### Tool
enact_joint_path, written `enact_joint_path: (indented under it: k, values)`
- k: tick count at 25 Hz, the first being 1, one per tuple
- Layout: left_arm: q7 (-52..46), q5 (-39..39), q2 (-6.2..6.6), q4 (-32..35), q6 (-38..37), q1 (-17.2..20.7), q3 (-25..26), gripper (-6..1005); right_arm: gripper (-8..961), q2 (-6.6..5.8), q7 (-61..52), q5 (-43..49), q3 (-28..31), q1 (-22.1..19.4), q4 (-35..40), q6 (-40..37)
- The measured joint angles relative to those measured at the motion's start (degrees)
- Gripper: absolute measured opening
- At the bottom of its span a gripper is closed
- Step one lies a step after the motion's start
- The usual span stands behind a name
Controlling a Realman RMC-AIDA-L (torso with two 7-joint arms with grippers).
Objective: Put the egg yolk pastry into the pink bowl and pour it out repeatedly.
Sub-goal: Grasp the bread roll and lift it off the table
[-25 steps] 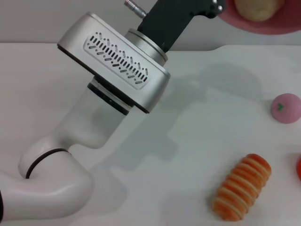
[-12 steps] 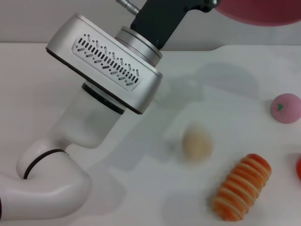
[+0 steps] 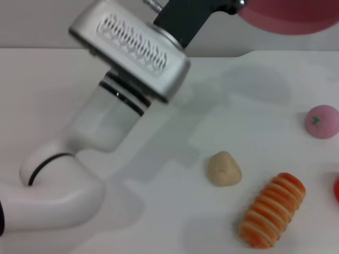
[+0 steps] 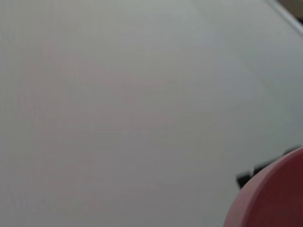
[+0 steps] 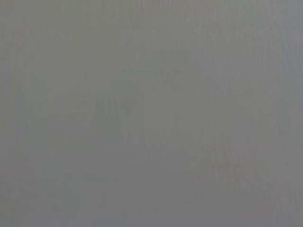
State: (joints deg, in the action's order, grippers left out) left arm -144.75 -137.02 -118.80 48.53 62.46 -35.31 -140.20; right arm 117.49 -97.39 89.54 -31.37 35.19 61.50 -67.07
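Note:
The pink bowl (image 3: 291, 18) hangs in the air at the top right of the head view, tipped so that its inside shows. My left gripper (image 3: 238, 6) is shut on its rim, at the end of the raised left arm. A piece of the bowl's rim (image 4: 274, 198) also shows in the left wrist view. The egg yolk pastry (image 3: 223, 169), a small pale beige lump, lies on the white table below the bowl. It is apart from the gripper. The right gripper is out of view.
An orange-and-cream striped roll (image 3: 271, 210) lies just right of the pastry, nearer the front. A pink ball with a green mark (image 3: 321, 121) sits at the right edge. A red object (image 3: 336, 189) peeks in at the far right. My left arm (image 3: 106, 116) spans the left half.
The pastry has dropped out of the bowl and come to rest on the table. The bowl has tipped over further, and the left wrist has turned and risen.

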Motion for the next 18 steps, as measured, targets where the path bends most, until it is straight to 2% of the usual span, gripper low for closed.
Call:
enact_joint_path:
  k: [1, 2, 3, 6, 7, 8, 9, 10, 11, 13, 16, 17, 18]
  values:
    - [-1.5, 0.3, 0.07, 0.3, -6.0, -0.9, 2.5, 41, 499, 0.01, 0.0, -0.2, 0.0, -0.1, 0.4, -0.3]
    - [-1.5, 0.3, 0.07, 0.3, -6.0, -0.9, 2.5, 41, 498, 0.02, 0.0, -0.4, 0.0, -0.2, 0.8, -0.6]
    - [-5.0, 0.4, 0.16, 0.4, -13.8, -2.4, 6.3, 41, 497, 0.06, -0.2, -1.8, -0.5, -0.6, 2.7, -2.4]
    - [-5.0, 0.4, 0.16, 0.4, -13.8, -2.4, 6.3, 41, 495, 0.08, -0.9, -3.8, -1.9, -1.3, 5.8, -4.6]
    - [-7.8, 0.4, 0.24, 0.6, -27.4, -5.1, 12.6, 41, 494, 0.08, -1.5, -4.6, -2.8, -1.7, 7.6, -5.8]
    - [-8.5, 0.5, 0.20, 0.8, -35.3, -7.0, 16.5, 41, 494, 0.06, -2.1, -5.3, -3.8, -2.0, 9.7, -6.9]
    - [-8.7, 0.5, 0.19, 0.8, -38.7, -7.8, 18.1, 41, 493, 0.00, -2.8, -5.8, -4.9, -2.4, 12.2, -8.4]
    - [-8.7, 0.5, 0.19, 0.8, -38.7, -7.8, 18.1, 41, 492, -0.11, -3.5, -6.2, -6.1, -2.8, 14.7, -9.9]
    - [-9.0, 0.5, 0.19, 0.8, -43.1, -8.9, 20.3, 41, 492, -0.26, -4.2, -6.3, -7.2, -3.1, 17.4, -11.6]
    - [-9.3, 0.7, 0.20, 0.6, -59.9, -13.0, 30.1, 41, 490, -0.67, -6.4, -5.5, -9.5, -3.5, 22.7, -15.0]
    - [-9.2, 0.7, 0.20, 0.5, -64.0, -13.9, 32.6, 41, 488, -1.77, -11.7, -0.5, -12.9, -2.9, 31.4, -20.5]
    - [-8.9, 0.7, 0.29, 0.3, -68.7, -15.0, 35.6, 41, 487, -2.11, -13.9, 2.2, -14.3, -2.5, 34.5, -22.4]
    - [-7.5, 0.7, 0.54, -0.4, -77.4, -17.0, 42.2, 41, 487, -2.39, -16.2, 4.9, -15.8, -2.0, 37.4, -24.4]
